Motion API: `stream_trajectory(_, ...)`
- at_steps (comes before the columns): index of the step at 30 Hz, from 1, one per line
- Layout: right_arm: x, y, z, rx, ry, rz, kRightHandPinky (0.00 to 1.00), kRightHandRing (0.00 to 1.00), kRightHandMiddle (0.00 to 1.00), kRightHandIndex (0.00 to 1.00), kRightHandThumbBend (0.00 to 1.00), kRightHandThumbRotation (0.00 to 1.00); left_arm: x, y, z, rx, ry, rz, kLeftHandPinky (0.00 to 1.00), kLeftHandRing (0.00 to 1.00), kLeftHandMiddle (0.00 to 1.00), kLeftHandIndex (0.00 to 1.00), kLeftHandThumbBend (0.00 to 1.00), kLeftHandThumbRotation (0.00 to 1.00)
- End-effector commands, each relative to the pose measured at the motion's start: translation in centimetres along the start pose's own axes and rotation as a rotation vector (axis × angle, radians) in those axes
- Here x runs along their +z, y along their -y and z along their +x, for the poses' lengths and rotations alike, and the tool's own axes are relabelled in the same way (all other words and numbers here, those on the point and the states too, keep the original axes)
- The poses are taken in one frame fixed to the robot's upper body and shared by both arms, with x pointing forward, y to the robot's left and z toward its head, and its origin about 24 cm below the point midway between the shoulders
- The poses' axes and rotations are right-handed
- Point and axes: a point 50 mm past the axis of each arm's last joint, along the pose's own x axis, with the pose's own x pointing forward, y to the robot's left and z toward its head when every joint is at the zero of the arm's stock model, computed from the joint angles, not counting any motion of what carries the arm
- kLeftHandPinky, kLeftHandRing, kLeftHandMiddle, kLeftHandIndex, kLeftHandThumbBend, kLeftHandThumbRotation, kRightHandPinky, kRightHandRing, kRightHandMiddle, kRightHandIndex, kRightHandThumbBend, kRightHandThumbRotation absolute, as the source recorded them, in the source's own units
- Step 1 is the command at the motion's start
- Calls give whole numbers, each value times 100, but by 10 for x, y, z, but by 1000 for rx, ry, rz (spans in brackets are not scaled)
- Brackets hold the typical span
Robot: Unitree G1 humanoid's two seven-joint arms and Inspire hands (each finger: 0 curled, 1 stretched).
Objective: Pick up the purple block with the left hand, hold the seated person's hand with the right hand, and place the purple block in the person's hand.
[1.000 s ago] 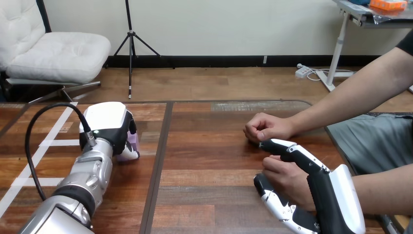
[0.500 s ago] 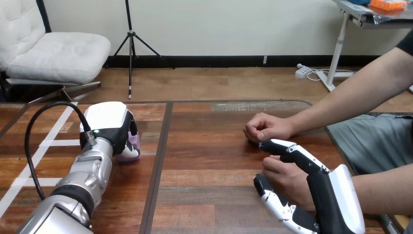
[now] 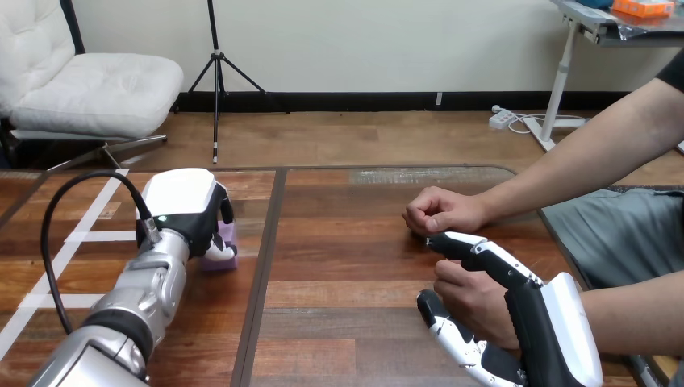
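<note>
The purple block rests on the wooden table left of the middle, mostly covered by my left hand. That hand's fingers are curled down round the block, so I see only its right side and lower edge. At the lower right, my right hand is open in the air above the person's hand. The person's other hand is a fist resting on the table just beyond.
A dark seam runs down the table just right of the block. White tape lines cross the left part. A black cable loops from my left wrist. The person's forearm stretches in from the upper right.
My left hand has stayed about as closed on the purple block and shifted it slightly right and nearer. My right hand has stayed still above the person's hand.
</note>
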Motion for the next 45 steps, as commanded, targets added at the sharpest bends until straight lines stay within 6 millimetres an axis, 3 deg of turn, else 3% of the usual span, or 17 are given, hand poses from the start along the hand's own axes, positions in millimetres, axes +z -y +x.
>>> stream_trajectory(1,11,7,14,-43,81,1,70,74,74,72,46,50,3,15,-8,-20,61,-7,45,54,60,63,59,3)
stream_trajectory(14,12,6,15,-42,80,6,71,74,74,72,46,50,6,28,-19,-19,158,-57,55,63,67,67,62,8)
stream_trajectory(29,13,6,16,-38,73,4,70,75,75,73,46,50,7,44,-35,-59,247,-133,56,66,69,68,63,15)
stream_trajectory(45,12,7,15,-34,75,-5,71,74,75,73,45,47,4,56,-52,-67,305,-191,52,62,67,67,63,17)
